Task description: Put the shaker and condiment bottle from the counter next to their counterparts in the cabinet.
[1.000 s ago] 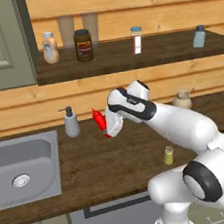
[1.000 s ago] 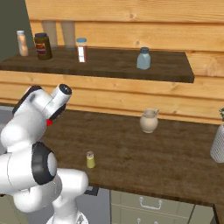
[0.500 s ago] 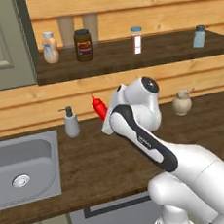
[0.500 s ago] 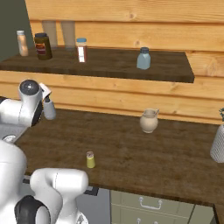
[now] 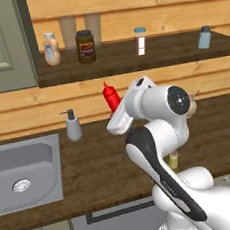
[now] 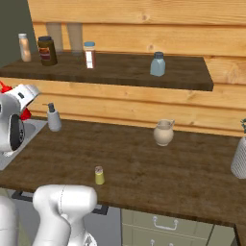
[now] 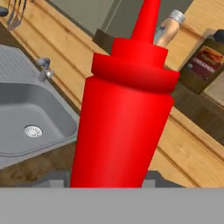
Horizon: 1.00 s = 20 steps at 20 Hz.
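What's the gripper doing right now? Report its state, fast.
Gripper: closed on the red condiment bottle, held up off the counter, nozzle up.

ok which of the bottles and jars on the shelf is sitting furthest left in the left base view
The peach-beige bottle with the white cap. It stands at the left end of the shelf board, by the cabinet door, with the dark brown jar just to its right.

Light wood plank wall [image 6: 144, 19]; steel sink [image 5: 22, 169]; pale drawers [image 6: 163, 226] below.
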Tool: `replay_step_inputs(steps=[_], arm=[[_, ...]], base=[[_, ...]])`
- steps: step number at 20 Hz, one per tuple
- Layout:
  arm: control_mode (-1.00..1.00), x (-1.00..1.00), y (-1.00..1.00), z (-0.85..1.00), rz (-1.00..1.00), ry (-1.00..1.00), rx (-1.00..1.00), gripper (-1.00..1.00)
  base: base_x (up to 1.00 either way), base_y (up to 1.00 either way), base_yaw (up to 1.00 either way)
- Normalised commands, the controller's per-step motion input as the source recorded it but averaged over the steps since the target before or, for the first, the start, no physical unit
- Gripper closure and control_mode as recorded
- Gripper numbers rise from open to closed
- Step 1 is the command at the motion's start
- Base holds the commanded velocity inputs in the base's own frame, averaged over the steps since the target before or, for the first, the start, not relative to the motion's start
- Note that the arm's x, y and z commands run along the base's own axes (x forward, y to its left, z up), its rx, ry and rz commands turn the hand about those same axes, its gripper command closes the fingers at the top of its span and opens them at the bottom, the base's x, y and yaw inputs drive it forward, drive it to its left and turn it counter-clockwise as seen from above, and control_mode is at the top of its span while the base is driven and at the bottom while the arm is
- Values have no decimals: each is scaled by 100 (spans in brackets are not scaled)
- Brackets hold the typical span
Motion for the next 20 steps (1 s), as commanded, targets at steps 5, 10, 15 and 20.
replay_step_inputs(steps=[5, 10, 15, 20], arm=[[-100, -64, -39, 92, -21, -11, 15, 100], [-100, -58, -41, 92, -18, -4, 24, 100], [-100, -16, -9, 92, -9, 3, 29, 100], [-100, -1, 8, 62, 3, 14, 25, 100]], base=[[0, 0, 0], [0, 0, 0], [0, 0, 0], [0, 0, 0]])
